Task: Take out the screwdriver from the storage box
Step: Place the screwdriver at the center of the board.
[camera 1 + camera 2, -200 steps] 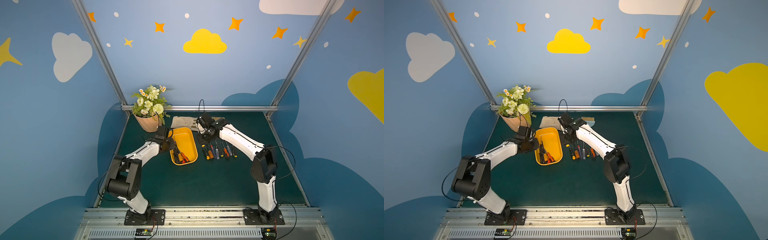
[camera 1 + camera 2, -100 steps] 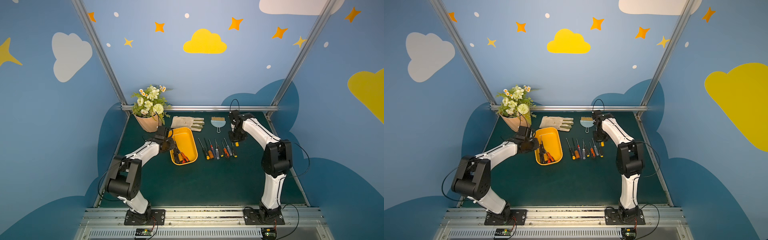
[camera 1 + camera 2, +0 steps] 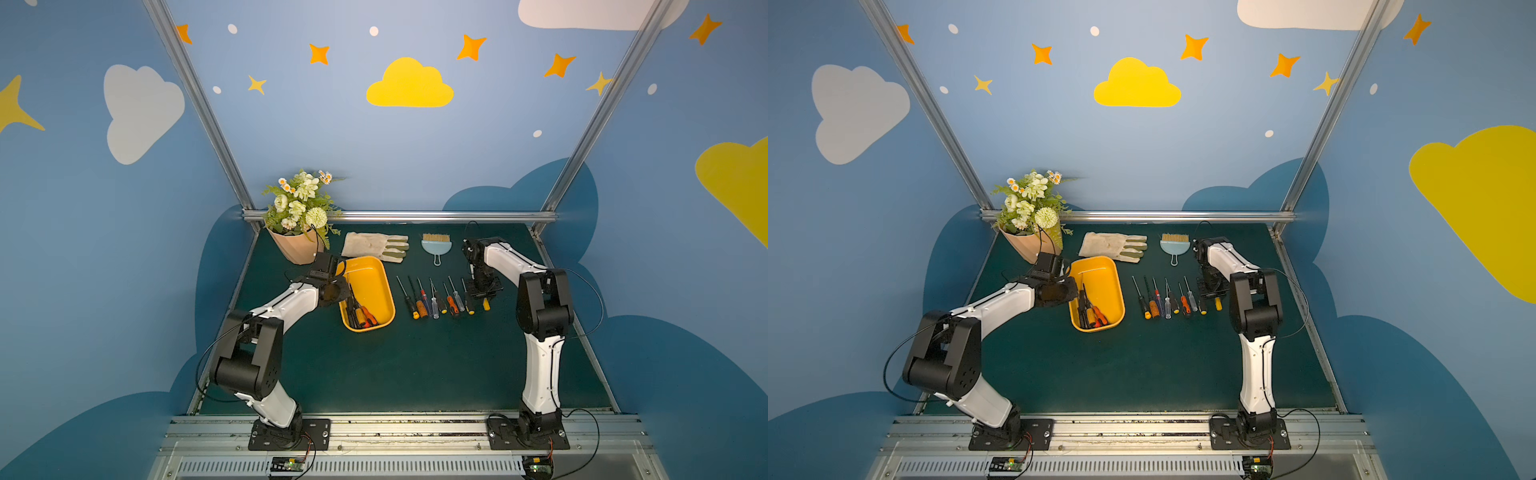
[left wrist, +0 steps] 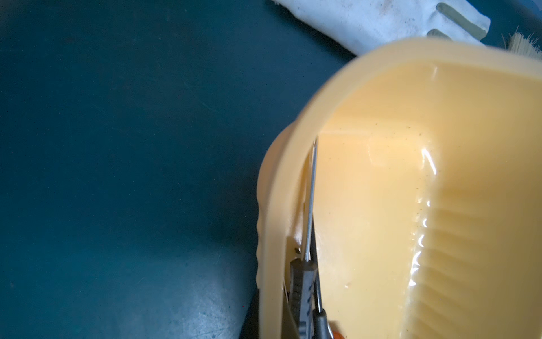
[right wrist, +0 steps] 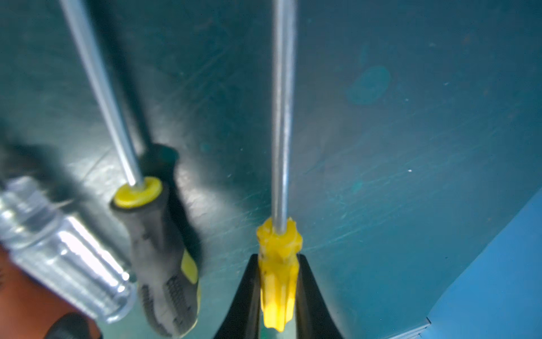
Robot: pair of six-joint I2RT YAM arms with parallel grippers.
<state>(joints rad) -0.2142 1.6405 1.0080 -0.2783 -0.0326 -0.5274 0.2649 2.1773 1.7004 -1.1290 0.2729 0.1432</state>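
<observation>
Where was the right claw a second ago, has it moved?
Yes. The right gripper left the far end of the storage box and swung rightward past the brush; it now grips the yellow-handled screwdriver.

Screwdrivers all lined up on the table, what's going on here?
A two-armed robot is moving screwdrivers out of the yellow box and laying them in a row on the mat. Its right end effector is shut on a yellow-handled screwdriver at the row's right end, down near the mat. The left end effector, shut, is at the box's left wall; whether it grips the wall is unclear. A few tools lie in the box.
</observation>
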